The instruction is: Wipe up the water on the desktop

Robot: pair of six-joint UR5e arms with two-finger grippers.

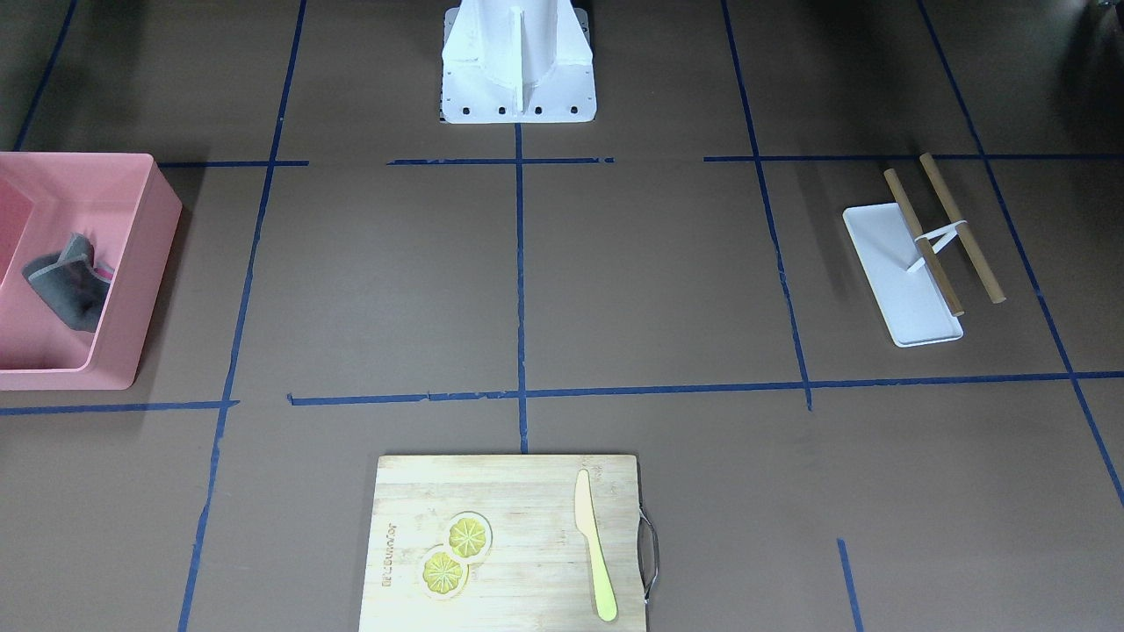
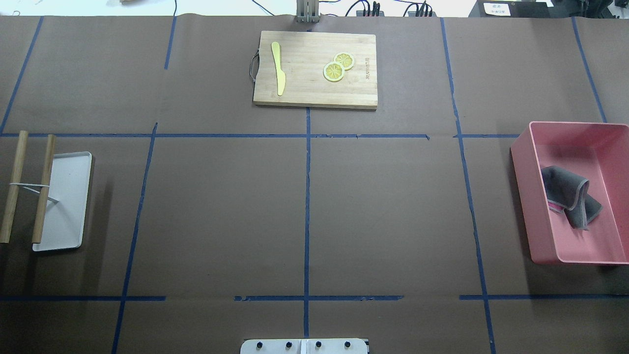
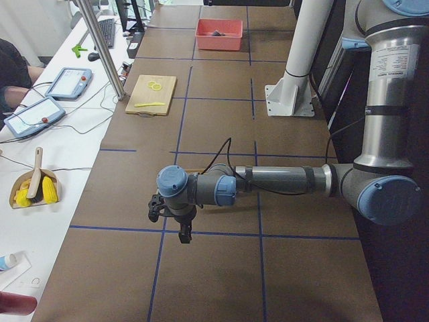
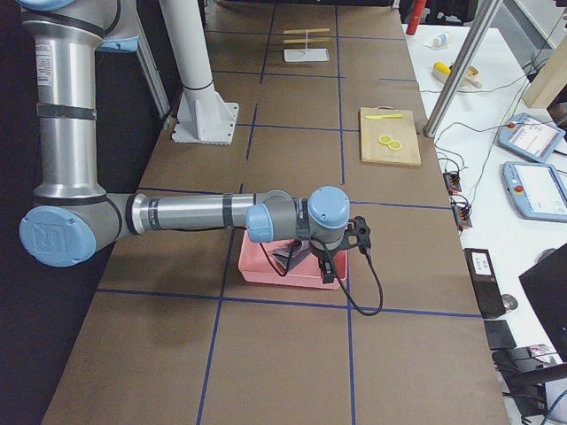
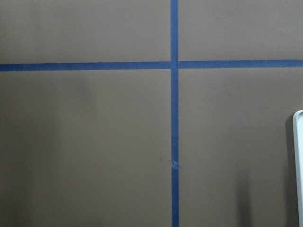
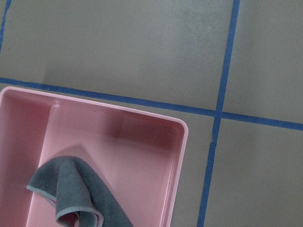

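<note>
The desktop (image 2: 383, 216) is a dark-brown surface crossed by blue tape lines; I can make out no water on it in any view. A grey cloth (image 2: 570, 199) lies crumpled inside a pink bin (image 2: 528, 196) at the right end. My right gripper (image 4: 332, 270) hangs over that bin, seen only in the exterior right view, so I cannot tell whether it is open or shut. My left gripper (image 3: 182, 235) hovers above bare desktop near the left end, seen only in the exterior left view; its state I cannot tell either.
A bamboo cutting board (image 2: 314, 93) at the far middle holds a yellow knife (image 2: 279, 69) and two lemon slices (image 2: 334, 71). A white tray (image 2: 69, 196) with two bamboo rods (image 2: 14, 187) lies at the left end. The robot's white base (image 1: 518, 70) stands at the near edge.
</note>
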